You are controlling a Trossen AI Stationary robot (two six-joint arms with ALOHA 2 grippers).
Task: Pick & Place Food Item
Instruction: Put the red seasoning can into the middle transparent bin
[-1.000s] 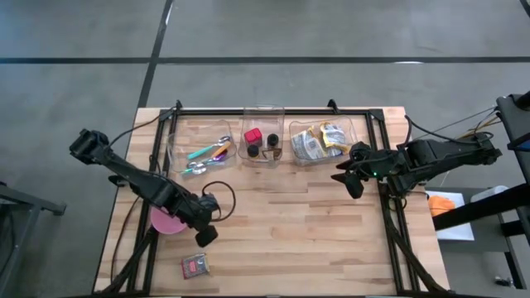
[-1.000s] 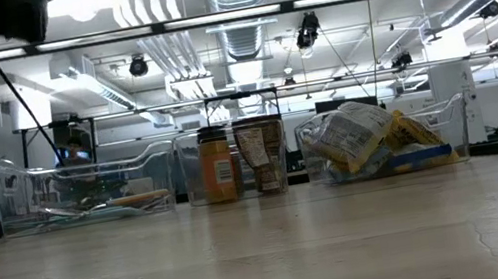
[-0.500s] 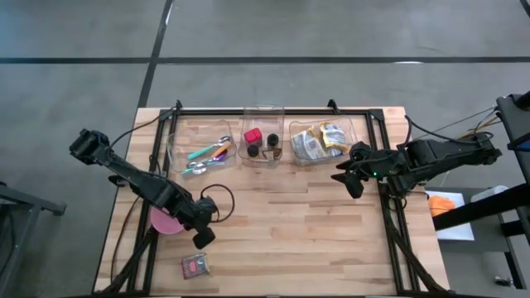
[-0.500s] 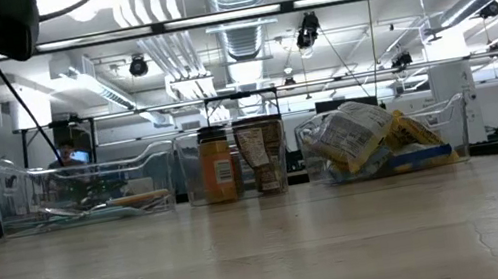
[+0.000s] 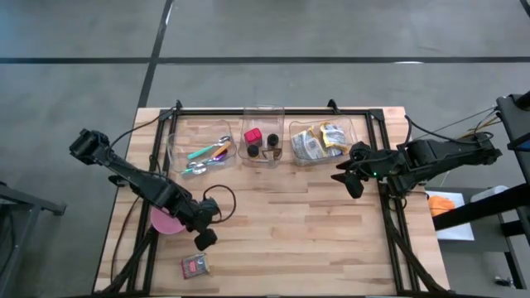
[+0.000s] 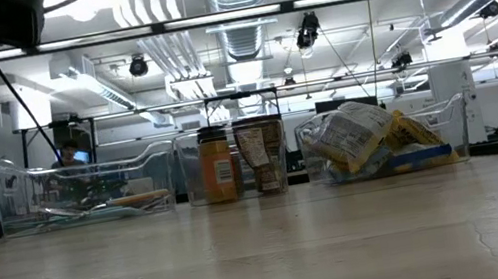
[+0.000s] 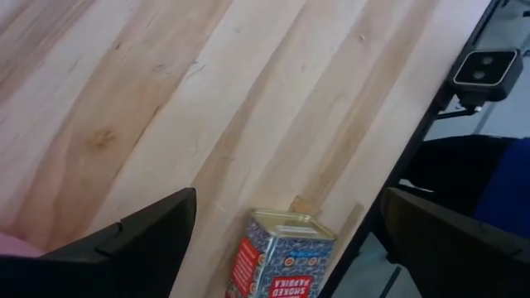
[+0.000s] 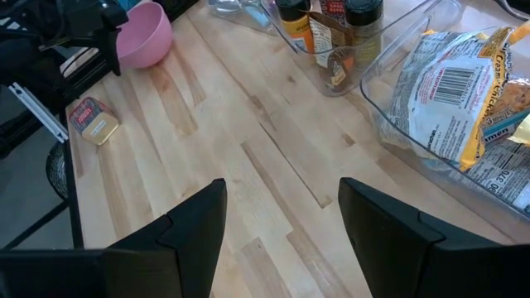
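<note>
Left wrist view: rectangular printed tin (image 7: 280,258) on plank table (image 7: 207,108); left fingers (image 7: 141,236) wide, right fingers (image 8: 389,228) parted.

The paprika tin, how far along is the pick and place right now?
Nothing looks done yet: the paprika tin lies untouched near the table's front edge. In hand: the left gripper hovers open just behind it, beside the pink bowl. Grasping, lifting and placing remain. The right gripper waits, open and empty, by the snack bin.
</note>
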